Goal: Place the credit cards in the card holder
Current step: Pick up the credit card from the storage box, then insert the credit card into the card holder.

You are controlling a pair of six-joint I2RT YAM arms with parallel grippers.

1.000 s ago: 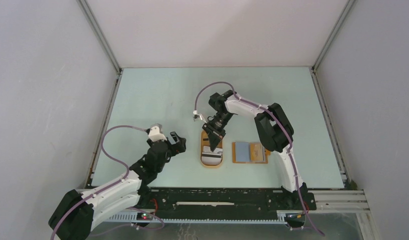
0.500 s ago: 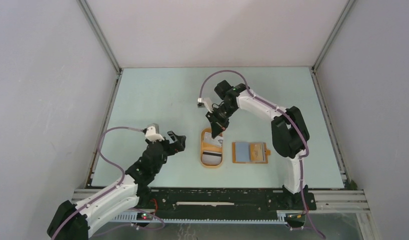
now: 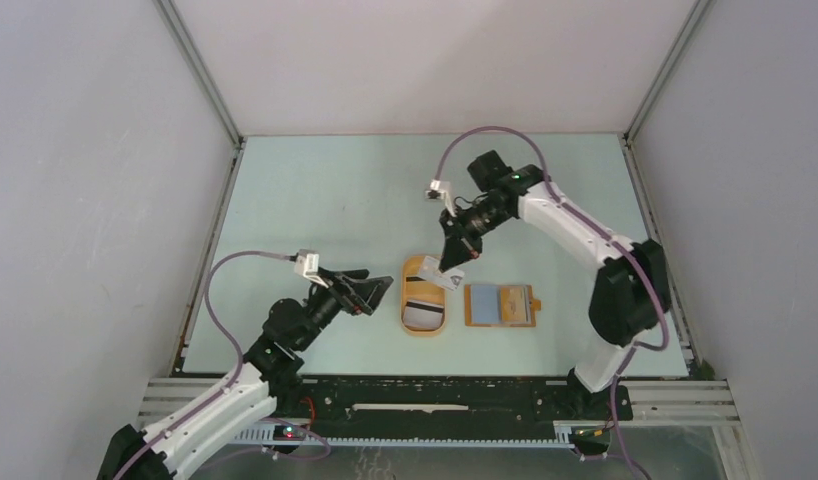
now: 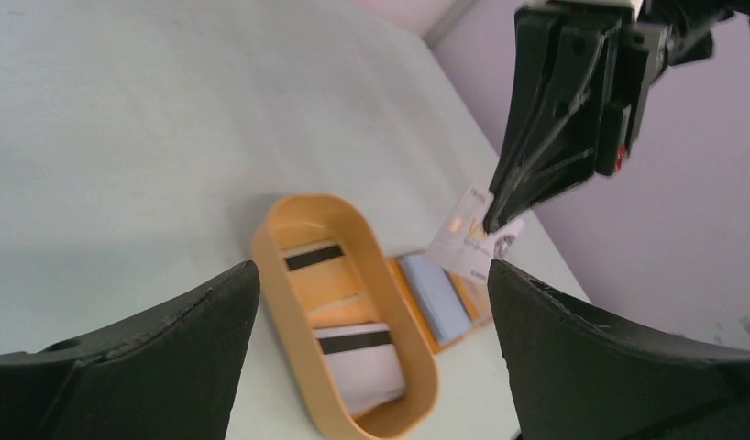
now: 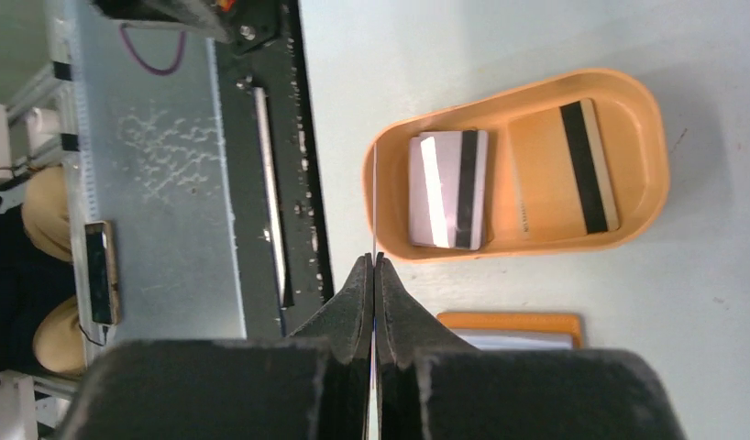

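Looking into a booth of plain pale-grey walls [image 3: 85, 200] with metal rails [image 3: 200, 70] up the corners, and a matte mint-green table [image 3: 315, 190] filling the floor! A black mounting bar [image 3: 435, 395] runs along its near edge.

The right arm [image 3: 575, 225] reaches out over the middle, and the left arm [image 3: 235, 385] stretches low from its corner. The left gripper [image 3: 373, 292] hangs just left of the tray, jaws spread wide with nothing between them.

The oval orange tray [image 3: 405, 300] sits mid-table. Just to its right lies the card holder [image 3: 500, 305], opened flat, with a pale grey-blue panel on its left half.

The right gripper [image 3: 451, 268] is pinched tight on a white card [image 4: 468, 243], lifted off the table over the tray's right rim, between tray and holder. The wrist view shows that card edge-on, a thin line.

Two cards lie in the tray: a white card with a black stripe [image 5: 447, 189] and a tan card with a black stripe [image 5: 564, 170], side by side.
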